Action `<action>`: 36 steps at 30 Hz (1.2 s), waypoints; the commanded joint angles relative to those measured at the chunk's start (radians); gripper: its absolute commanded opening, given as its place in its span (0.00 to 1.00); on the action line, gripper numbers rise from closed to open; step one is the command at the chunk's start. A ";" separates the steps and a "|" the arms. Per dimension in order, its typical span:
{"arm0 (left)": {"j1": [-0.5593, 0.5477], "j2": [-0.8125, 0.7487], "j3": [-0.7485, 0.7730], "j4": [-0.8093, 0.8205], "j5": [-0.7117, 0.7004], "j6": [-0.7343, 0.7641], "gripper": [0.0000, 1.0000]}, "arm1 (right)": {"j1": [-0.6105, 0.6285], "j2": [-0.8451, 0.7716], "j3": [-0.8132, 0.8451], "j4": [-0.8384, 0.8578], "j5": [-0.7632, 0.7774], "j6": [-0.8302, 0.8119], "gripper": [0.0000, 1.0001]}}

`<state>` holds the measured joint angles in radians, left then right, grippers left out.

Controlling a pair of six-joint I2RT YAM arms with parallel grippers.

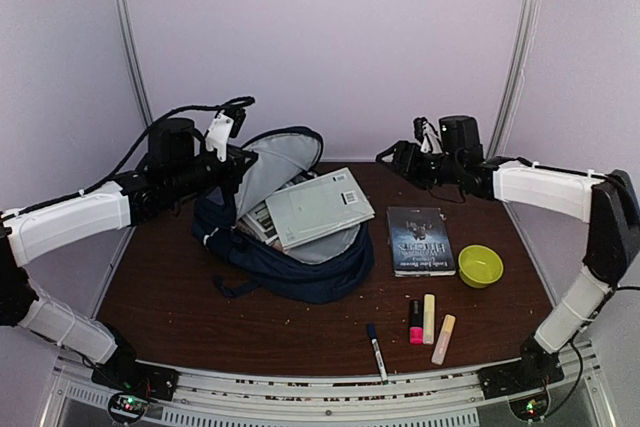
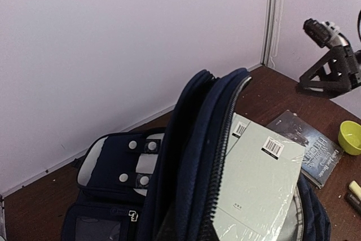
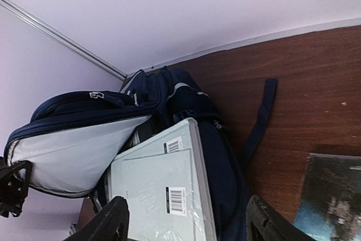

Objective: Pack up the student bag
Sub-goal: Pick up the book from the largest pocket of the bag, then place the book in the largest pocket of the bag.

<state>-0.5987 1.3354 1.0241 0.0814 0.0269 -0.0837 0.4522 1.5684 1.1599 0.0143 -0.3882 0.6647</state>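
The student bag (image 1: 300, 272), navy with a grey lining, lies open at centre-left of the table. My left gripper (image 1: 228, 159) is shut on the edge of its raised flap (image 2: 194, 139) and holds it up; its fingers are hidden in the left wrist view. Two pale grey-green books (image 1: 315, 207) stick out of the opening, also seen in the left wrist view (image 2: 259, 184) and the right wrist view (image 3: 158, 190). My right gripper (image 1: 400, 159) is open and empty, raised right of the bag, with its fingers (image 3: 107, 224) wide apart.
A dark-covered book (image 1: 420, 239) lies right of the bag, with a yellow-green bowl (image 1: 480, 265) beside it. A black-and-white marker (image 1: 377, 350) and pink (image 1: 415, 320), yellow (image 1: 429, 317) and peach (image 1: 443, 339) highlighters lie near the front edge. A bag strap (image 3: 259, 117) trails on the table.
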 commanded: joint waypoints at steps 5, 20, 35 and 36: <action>0.006 -0.053 0.025 0.180 -0.034 -0.003 0.00 | 0.048 0.384 0.255 0.199 -0.285 0.154 0.72; 0.006 -0.050 0.022 0.195 -0.014 -0.009 0.00 | 0.078 0.350 0.211 0.105 -0.311 0.063 0.28; -0.004 -0.044 0.021 0.209 0.031 -0.024 0.00 | 0.109 0.175 -0.195 0.798 -0.006 0.667 0.00; -0.009 -0.045 0.020 0.216 0.034 -0.025 0.00 | 0.118 0.184 -0.191 0.832 0.048 0.704 0.00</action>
<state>-0.5995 1.3334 1.0187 0.0803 0.0364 -0.0853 0.5510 1.7550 0.9688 0.5053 -0.5827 1.1259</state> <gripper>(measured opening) 0.049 0.200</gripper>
